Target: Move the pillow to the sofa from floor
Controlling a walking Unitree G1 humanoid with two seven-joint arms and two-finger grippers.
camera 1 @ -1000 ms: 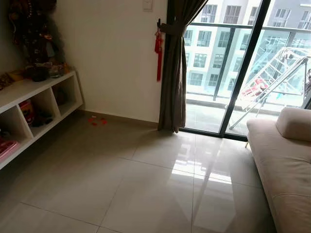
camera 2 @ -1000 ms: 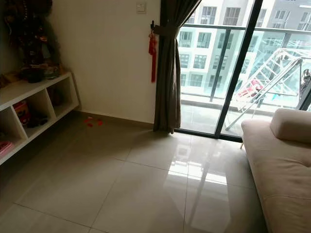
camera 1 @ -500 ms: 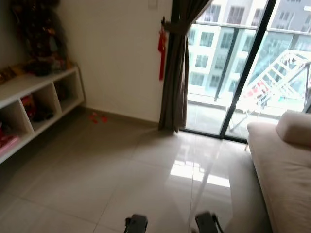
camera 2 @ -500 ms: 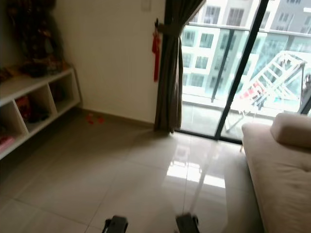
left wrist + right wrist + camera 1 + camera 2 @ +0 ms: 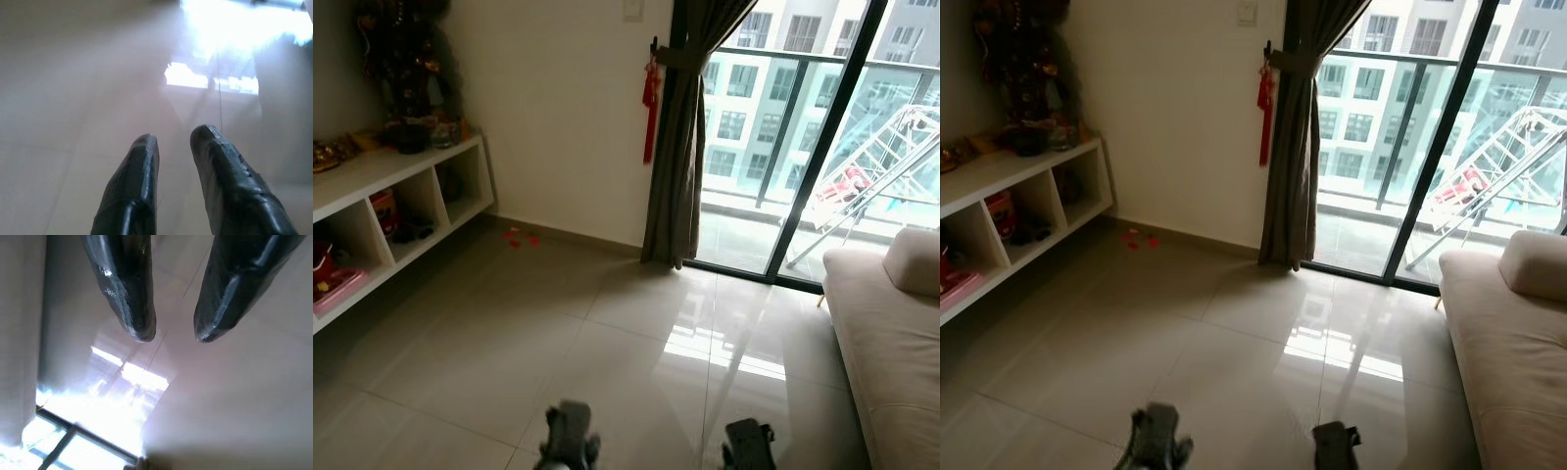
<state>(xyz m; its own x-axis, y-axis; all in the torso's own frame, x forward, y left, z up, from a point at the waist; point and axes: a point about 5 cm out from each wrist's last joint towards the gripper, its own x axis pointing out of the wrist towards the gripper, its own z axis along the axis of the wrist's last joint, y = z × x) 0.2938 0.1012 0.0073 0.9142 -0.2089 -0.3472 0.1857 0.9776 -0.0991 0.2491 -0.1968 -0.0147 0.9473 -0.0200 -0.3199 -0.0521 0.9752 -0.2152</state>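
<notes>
A beige sofa stands along the right side of the room. At its far end, by the balcony door, a rounded beige armrest rises above the seat. My left gripper and right gripper show low at the bottom edge, over bare glossy tiles and well short of the sofa. In the left wrist view the left gripper is open above the floor with nothing between its fingers. The right gripper is also open and holds nothing.
A white low shelf unit with toys and ornaments runs along the left wall. A dark curtain with a red tassel hangs beside the glass balcony door. Small red scraps lie near the wall.
The camera has shifted slightly. Both grippers came up into the bottom of the eye views, the left one now a little higher. The pillow is not in view.
</notes>
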